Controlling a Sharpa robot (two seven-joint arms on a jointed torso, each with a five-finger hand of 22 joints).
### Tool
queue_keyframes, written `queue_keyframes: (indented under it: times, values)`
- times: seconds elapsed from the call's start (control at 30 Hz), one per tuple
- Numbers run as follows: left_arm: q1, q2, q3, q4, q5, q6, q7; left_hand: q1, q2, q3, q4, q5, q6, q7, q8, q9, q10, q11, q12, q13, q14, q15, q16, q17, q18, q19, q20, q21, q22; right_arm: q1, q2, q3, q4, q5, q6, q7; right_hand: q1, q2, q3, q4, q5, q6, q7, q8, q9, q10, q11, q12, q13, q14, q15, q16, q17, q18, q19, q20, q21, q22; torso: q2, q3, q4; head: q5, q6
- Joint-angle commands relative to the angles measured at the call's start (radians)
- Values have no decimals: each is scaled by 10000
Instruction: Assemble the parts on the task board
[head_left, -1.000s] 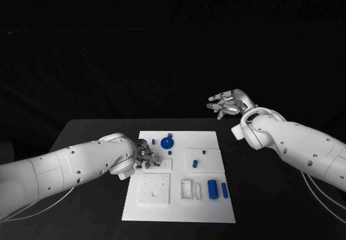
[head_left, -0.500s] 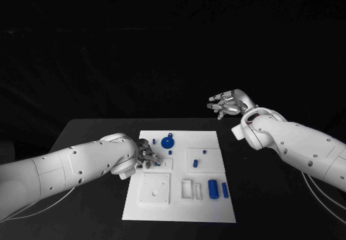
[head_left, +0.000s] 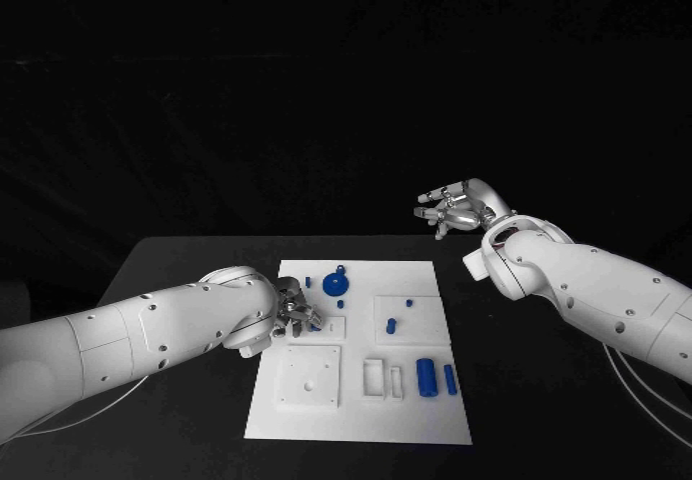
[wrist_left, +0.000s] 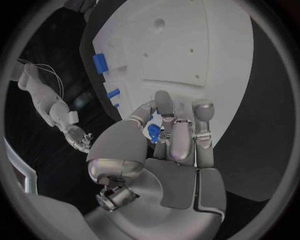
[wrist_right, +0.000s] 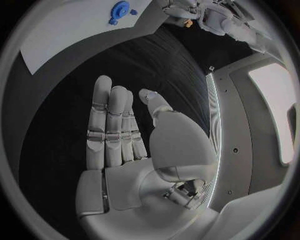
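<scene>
Nearest the robot, the board (head_left: 361, 405) showed bare white plate along its front edge. Just beyond lay a square block (head_left: 310, 378) with small holes, two slim slots (head_left: 382, 379), and a large cylinder (head_left: 426, 375) beside a thinner peg (head_left: 449, 377). None of these were being touched.

Midway up the board, at its left edge, the left hand (head_left: 296, 313) hung low over a small raised block (head_left: 326, 329). It pinched a small blue part (wrist_left: 152, 131) between thumb and fingers, the fingertips pointing down at the plate. The step in hand looked like seating this part in a socket on that side of the board. The next move probably called for lining the part up over its hole and pressing it straight down; the hand itself hid the target from the head camera, so alignment could be hard to judge.

Right of it a short peg (head_left: 391, 325) stood in another raised block. Farther on sat a blue gear (head_left: 335, 285), clear of the hand.

Farthest off, beyond the board's right corner, the right hand (head_left: 454, 209) hovered released, fingers apart, holding nothing.
</scene>
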Motion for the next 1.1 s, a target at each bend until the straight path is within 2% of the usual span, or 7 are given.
queue_keyframes:
  times: [0.03,0.2,0.33,0.77,0.93,1.03,1.1]
  values:
    - [-63,19,-35,6,-280,276,-55,264,173,-38,-21,0,1678,-1089,65,1714,455,-61,63,-15,10,42,58,21,168,11,72,-23,508,-15,15,7,-4,-106,109,53,12,20,40,18,-32,-11,37,-1,6,-95,0,24,-13,-22,20,-60,-9,-82,334,21,-16,-9,-3,3,-1,2,-8]
    - [-68,48,-35,5,-274,314,-37,226,166,-168,85,-158,1752,-1114,69,1726,462,-69,137,-32,14,44,82,46,168,16,81,-2,512,-34,31,7,-17,-107,118,52,8,17,50,23,-29,-10,37,-1,6,-100,2,24,-15,-24,21,-63,-17,-76,336,25,-29,-27,4,2,-4,10,-22]
    - [-78,78,-35,-13,-265,314,-32,253,214,-426,300,-1006,1809,-1139,66,1741,464,-76,179,-63,16,44,95,49,157,19,73,-2,509,-44,39,7,-19,-107,125,57,7,15,54,25,-28,-10,37,-1,6,-102,2,25,-16,-25,22,-64,-20,-74,336,27,-34,-34,-1,2,-3,-17,-30]
    - [-117,142,-35,-117,-260,242,-32,387,133,-916,826,-1388,1823,-1150,67,1680,462,-81,191,-131,9,29,89,9,104,23,12,-42,501,-66,55,7,-40,-107,139,60,11,6,46,23,-32,-41,43,0,7,-109,7,21,-22,-36,27,-69,-29,-69,335,32,-46,-51,-2,2,-5,-27,-25]
    - [-122,140,-35,-151,-260,198,-42,341,123,-1114,1061,-2088,1842,-1160,69,1693,463,-84,197,-136,7,29,86,-2,96,22,-2,-59,497,-93,64,7,-55,-106,144,61,9,9,38,24,-31,-46,44,0,7,-114,8,18,-25,-38,28,-70,-32,-65,335,34,-52,-59,-2,3,0,-28,-30]
    - [-123,125,-35,-164,-260,97,-55,358,-32,-1372,1228,-2338,1832,-1166,67,1706,461,-84,180,-148,5,31,74,-25,67,14,-32,-85,493,-107,61,7,-61,-106,145,55,9,9,38,24,-31,-46,44,0,7,-114,8,18,-25,-38,28,-70,-32,-65,335,34,-52,-59,1,-2,3,-27,-48]
    - [-124,113,-34,-167,-260,44,-68,332,-375,-1628,1270,-2701,1836,-1170,66,1703,459,-84,152,-163,-3,37,55,-60,39,-8,-47,-125,483,-114,59,7,-65,-106,146,46,11,9,37,24,-31,-47,44,0,7,-114,8,18,-26,-39,28,-70,-33,-64,335,35,-52,-60,3,-5,6,-36,-49]
